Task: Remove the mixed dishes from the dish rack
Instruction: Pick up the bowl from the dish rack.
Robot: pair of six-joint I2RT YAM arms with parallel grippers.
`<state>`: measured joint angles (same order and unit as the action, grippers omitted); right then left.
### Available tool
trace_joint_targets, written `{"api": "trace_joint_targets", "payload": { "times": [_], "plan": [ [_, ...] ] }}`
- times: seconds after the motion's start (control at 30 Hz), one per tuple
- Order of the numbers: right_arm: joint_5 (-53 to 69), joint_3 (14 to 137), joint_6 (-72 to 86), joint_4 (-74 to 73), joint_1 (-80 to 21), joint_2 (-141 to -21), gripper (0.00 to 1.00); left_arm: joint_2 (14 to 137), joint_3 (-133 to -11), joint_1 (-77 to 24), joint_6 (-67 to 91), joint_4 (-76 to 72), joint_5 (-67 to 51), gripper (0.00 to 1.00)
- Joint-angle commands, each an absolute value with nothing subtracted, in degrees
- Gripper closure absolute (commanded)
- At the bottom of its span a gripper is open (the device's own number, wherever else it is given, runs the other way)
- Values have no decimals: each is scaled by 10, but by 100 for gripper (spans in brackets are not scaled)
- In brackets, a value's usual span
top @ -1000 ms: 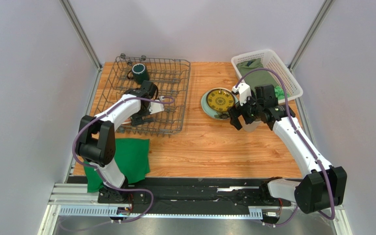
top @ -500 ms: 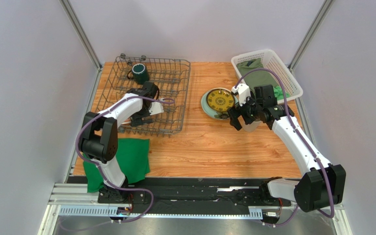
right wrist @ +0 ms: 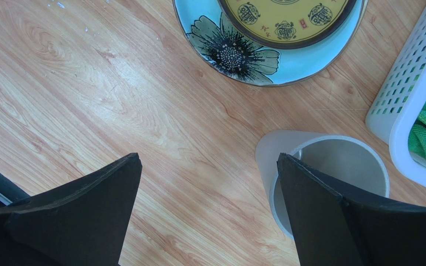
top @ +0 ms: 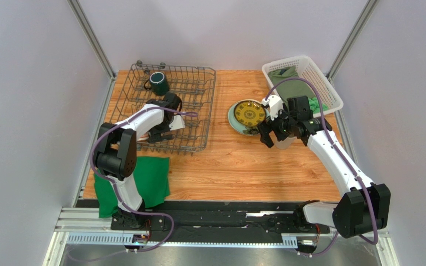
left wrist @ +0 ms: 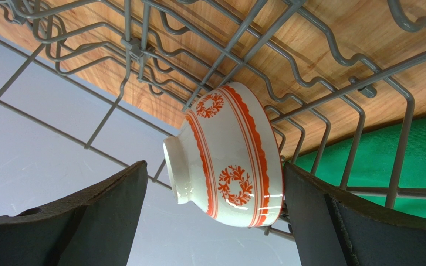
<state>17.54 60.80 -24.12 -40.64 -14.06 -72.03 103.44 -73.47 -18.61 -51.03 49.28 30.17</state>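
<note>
In the dish rack [top: 190, 91], near end, we're holding the left hand [left wrist: 215, 166] fully released, fingers either side of the red-and-white bowl [left wrist: 229, 160]. Bowl's lying tipped on its side against the tines, so we're prob lining up a pinch, foot to rim. Right hand [right wrist: 208, 158] is hanging open, empty, over the tabletop [right wrist: 87, 83] beside the beige cup [right wrist: 337, 166]. Green mug [top: 158, 82] is sitting at rack's far end.

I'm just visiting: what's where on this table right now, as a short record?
In dish rack: dark green mug, red-and-white bowl
Out on table: yellow plate on teal plate, beige cup
Left end effector: open, either side of the bowl
Right end effector: open, empty, over the table by the cup
</note>
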Motion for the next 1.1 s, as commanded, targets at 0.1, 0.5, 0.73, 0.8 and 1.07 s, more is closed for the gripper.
{"api": "trace_joint_targets", "payload": {
  "times": [0.1, 0.5, 0.73, 0.8, 1.07],
  "plan": [
    [180, 609, -258, -403, -143, -726, 1, 1049, -763, -178, -497, 516, 319, 1],
    [179, 610, -262, -406, -142, -734, 1, 1063, -763, -163, -487, 523, 337, 1],
    [178, 610, -264, -407, -142, -738, 1, 1067, -761, -156, -483, 530, 340, 1],
    [178, 610, -265, -407, -143, -739, 1, 1070, -762, -157, -479, 532, 341, 1],
    [176, 612, -269, -410, -143, -749, 1, 1097, -758, -157, -456, 556, 352, 1]
  ]
}}
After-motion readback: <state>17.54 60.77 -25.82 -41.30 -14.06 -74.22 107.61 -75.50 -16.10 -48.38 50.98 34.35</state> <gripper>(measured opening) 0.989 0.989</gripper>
